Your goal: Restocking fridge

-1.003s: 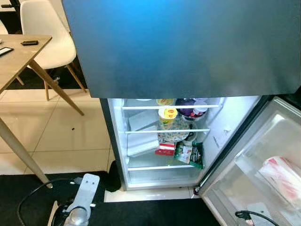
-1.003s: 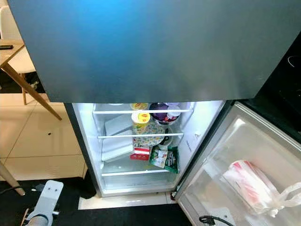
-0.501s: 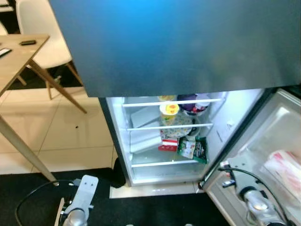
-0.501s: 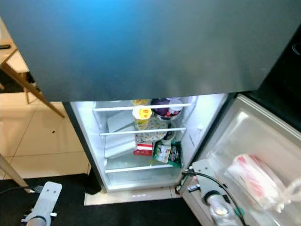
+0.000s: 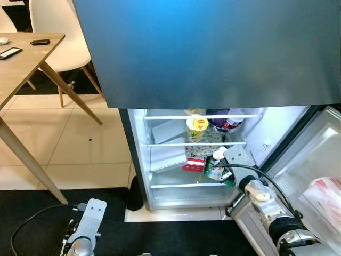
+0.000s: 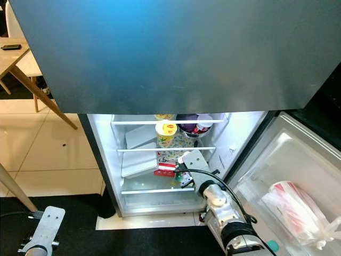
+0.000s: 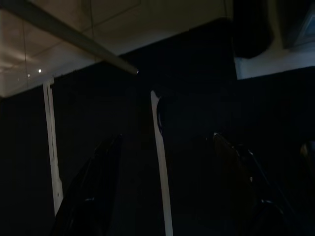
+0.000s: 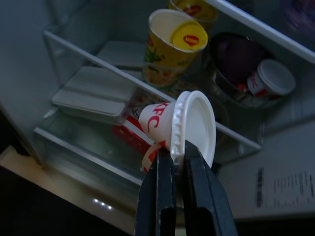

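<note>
The fridge (image 5: 139, 160) stands open below a closed blue upper door. My right gripper (image 8: 178, 147) is shut on a small white KFC cup (image 8: 179, 123) with a lid, held on its side. In the left eye view the KFC cup (image 5: 219, 153) hangs at the front of the middle shelf (image 5: 170, 144), by the fridge's right wall. Behind it stand a yellow cup (image 8: 170, 46), a dark bowl (image 8: 231, 59) and a red box (image 5: 194, 164). My left gripper (image 7: 167, 196) hangs low at the left over the dark mat, its fingers apart.
White flat containers (image 5: 168, 158) lie on the left of the shelves, a green packet (image 5: 212, 172) at the lower right. The open door (image 5: 298, 176) at the right holds a red and white bag (image 5: 326, 194). A wooden table (image 5: 21, 58) and white chair (image 5: 58, 32) stand left.
My right arm has come up from the lower right by the door and reached into the fridge opening with the KFC cup. The head camera has shifted a little.
</note>
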